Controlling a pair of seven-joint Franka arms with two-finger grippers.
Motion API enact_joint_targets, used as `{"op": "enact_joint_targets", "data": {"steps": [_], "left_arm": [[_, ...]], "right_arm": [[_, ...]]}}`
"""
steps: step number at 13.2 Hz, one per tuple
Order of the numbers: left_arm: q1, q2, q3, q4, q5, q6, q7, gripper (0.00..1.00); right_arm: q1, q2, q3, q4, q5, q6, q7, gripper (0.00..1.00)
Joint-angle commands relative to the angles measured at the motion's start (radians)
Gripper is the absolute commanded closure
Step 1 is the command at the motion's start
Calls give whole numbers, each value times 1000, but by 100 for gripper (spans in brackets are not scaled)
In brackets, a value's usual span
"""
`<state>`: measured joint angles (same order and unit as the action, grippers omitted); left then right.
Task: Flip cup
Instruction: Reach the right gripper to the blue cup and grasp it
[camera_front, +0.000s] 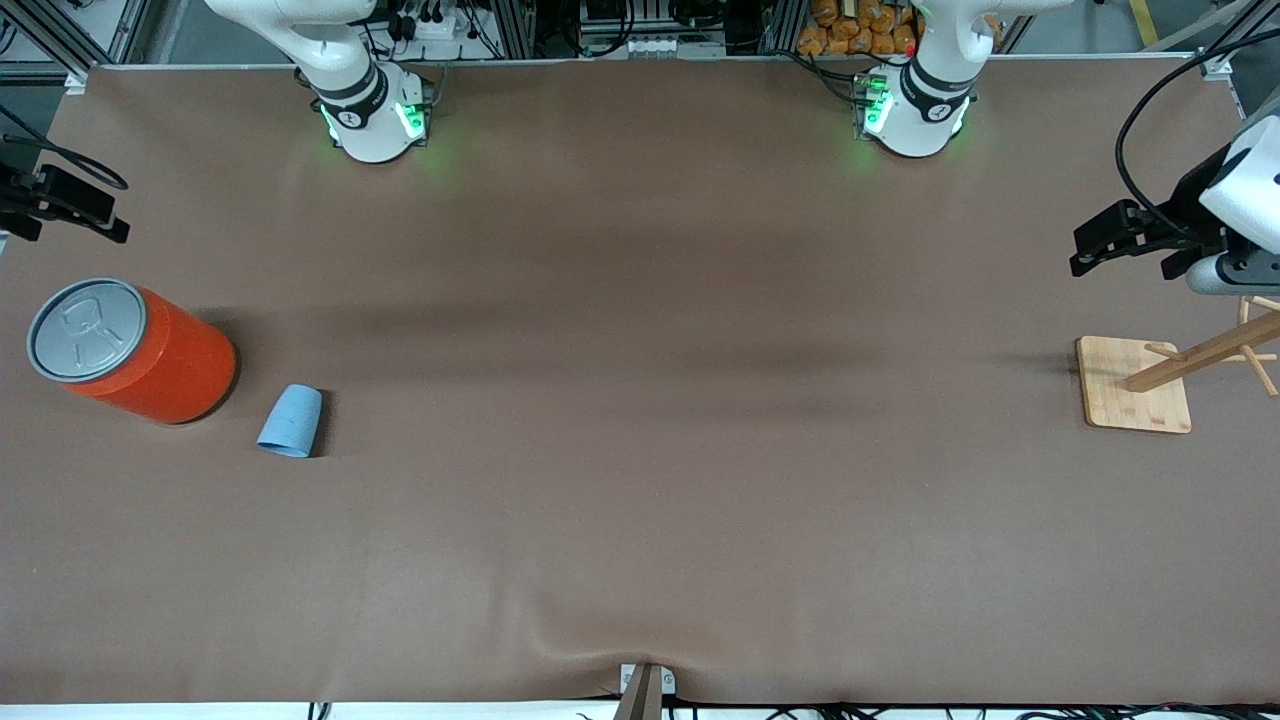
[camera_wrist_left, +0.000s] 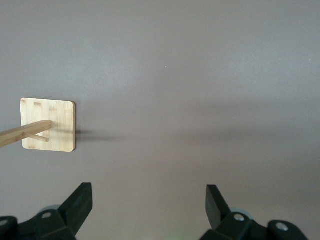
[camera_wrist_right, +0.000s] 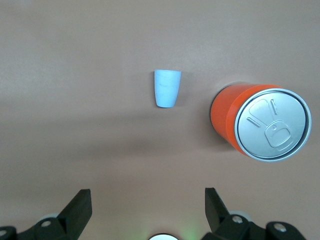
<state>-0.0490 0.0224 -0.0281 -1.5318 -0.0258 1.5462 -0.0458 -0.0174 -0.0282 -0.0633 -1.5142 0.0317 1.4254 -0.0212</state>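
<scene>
The small light-blue cup (camera_front: 291, 421) rests on the brown table toward the right arm's end, beside the orange can (camera_front: 175, 370) and slightly nearer the front camera. It seems to lie on its side; its inside does not show. The right wrist view has the cup (camera_wrist_right: 167, 89) and the can (camera_wrist_right: 226, 116) well below my right gripper (camera_wrist_right: 147, 195), which is open and holds nothing. That right gripper (camera_front: 95, 215) hangs at the table's edge, above the can. My left gripper (camera_front: 1090, 250) hovers open and holding nothing at the left arm's end, over bare table (camera_wrist_left: 149, 192).
The big orange can has a grey lid (camera_front: 88, 330) and stands upright. A wooden stand with a square base (camera_front: 1135, 385) and a pegged pole (camera_front: 1200, 355) sits under the left arm; its base (camera_wrist_left: 55, 125) shows in the left wrist view.
</scene>
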Motion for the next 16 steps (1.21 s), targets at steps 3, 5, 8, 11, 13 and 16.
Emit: {"op": "enact_joint_targets", "data": {"steps": [3, 5, 8, 11, 13, 16], "left_arm": [[12, 1, 0, 16, -14, -15, -3, 0], [12, 10, 1, 16, -14, -15, -2, 0], [9, 10, -3, 16, -11, -15, 0, 0], [8, 5, -6, 16, 3, -18, 9, 0], [3, 4, -4, 19, 4, -18, 39, 0], [12, 4, -4, 19, 1, -23, 41, 0]], "right_arm": [[16, -3, -16, 11, 1, 15, 7, 0], [14, -3, -15, 9, 1, 17, 6, 0], [16, 16, -15, -23, 1, 70, 1, 0], [25, 60, -13, -130, -3, 212, 1, 0], [21, 132, -13, -150, -3, 275, 1, 0], [19, 238, -13, -153, -3, 396, -23, 0]]}}
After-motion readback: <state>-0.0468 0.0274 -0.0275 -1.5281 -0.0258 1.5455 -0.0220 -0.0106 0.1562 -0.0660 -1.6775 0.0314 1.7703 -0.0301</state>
